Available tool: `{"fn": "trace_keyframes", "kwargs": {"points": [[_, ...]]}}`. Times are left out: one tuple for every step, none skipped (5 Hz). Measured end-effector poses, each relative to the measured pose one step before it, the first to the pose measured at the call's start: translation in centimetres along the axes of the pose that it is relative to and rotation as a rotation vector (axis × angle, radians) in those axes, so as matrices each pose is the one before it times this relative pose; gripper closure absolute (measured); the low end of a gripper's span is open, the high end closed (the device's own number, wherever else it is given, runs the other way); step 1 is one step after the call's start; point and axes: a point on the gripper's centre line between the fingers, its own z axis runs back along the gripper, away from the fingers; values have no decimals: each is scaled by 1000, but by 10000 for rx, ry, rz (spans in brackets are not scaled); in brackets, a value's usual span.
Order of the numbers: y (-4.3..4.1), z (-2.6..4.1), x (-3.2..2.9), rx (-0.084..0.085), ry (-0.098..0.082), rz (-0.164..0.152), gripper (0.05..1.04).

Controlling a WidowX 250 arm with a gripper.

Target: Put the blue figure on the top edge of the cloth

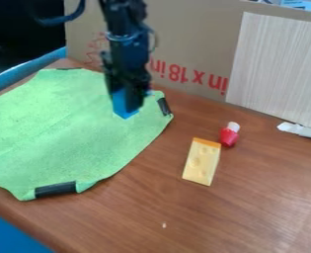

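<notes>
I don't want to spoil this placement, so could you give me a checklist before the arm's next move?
1. Blue figure at the claw: ok.
2. Figure above or on the green cloth, near its upper right part: ok.
3. Figure's weight resting on cloth: cannot tell.
4. Grip firm: cannot tell.
5. Cloth spread out: ok.
6. Cheese wedge and red bottle off the cloth: ok.

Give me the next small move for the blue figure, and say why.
Probably ease the gripper slightly toward the cardboard: it appears to grip the blue figure, which shows over the green cloth, a little on the camera's side of the cloth's top edge.
</notes>
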Motion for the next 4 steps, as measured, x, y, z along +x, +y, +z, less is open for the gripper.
{"fn": "trace_keyframes", "kwargs": {"points": [[-3638,1723,-1468,-27,-276,-1068,492],[-3155,623,-1452,-361,-22,-676,492],[-3345,-169,-1395,-123,100,-764,492],[-2235,-1541,-950,59,217,-537,492]]}}
